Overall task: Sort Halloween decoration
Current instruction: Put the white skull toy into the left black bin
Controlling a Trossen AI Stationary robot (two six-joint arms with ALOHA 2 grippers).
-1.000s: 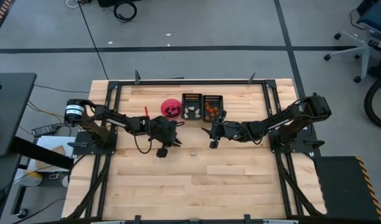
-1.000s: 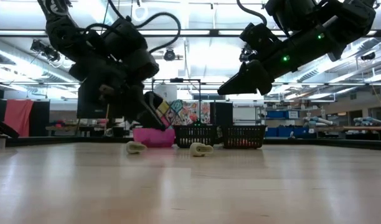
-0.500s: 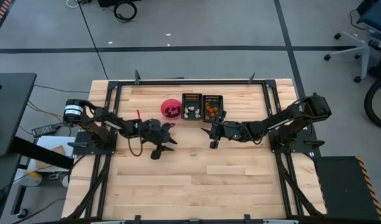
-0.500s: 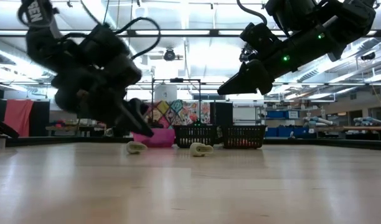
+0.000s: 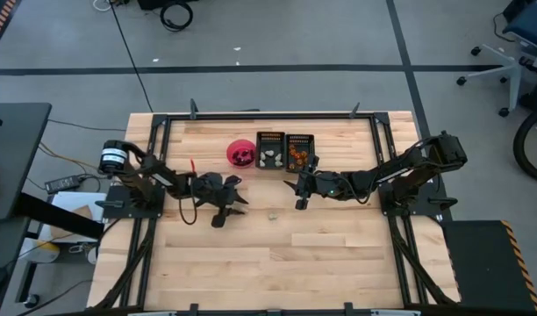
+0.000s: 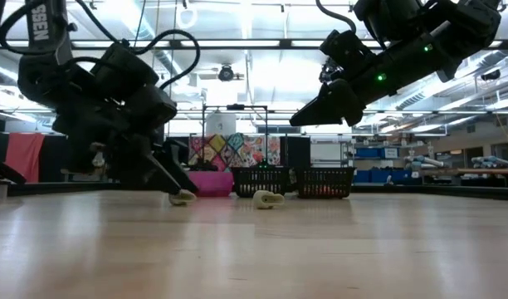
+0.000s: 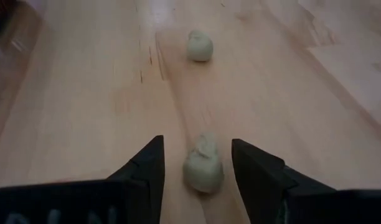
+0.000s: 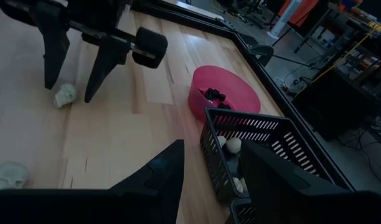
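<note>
- The left tool (image 5: 232, 207) is sitting low at centre-left of the overhead frame, its fingers (image 7: 147, 171) standing apart on either side of a pale skull trinket (image 7: 203, 169) lying on the tabletop (image 5: 321, 254).
- A second pale trinket (image 5: 273, 213) is lying just right of it.
- The right tool (image 5: 297, 195) is hovering at centre-right, its fingers standing partly apart, holding nothing.
- Dark trinkets (image 8: 212, 95) are sitting in the pink bowl (image 5: 241, 153), upper centre, beside two black trays (image 5: 285, 150).

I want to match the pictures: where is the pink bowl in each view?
High: bowl, far side, left of the tray.
Low: bowl mid-left, left of the tray.
Left wrist: not in it.
Right wrist: bowl just beyond the tray.
Landmark: the black tray beside it.
</note>
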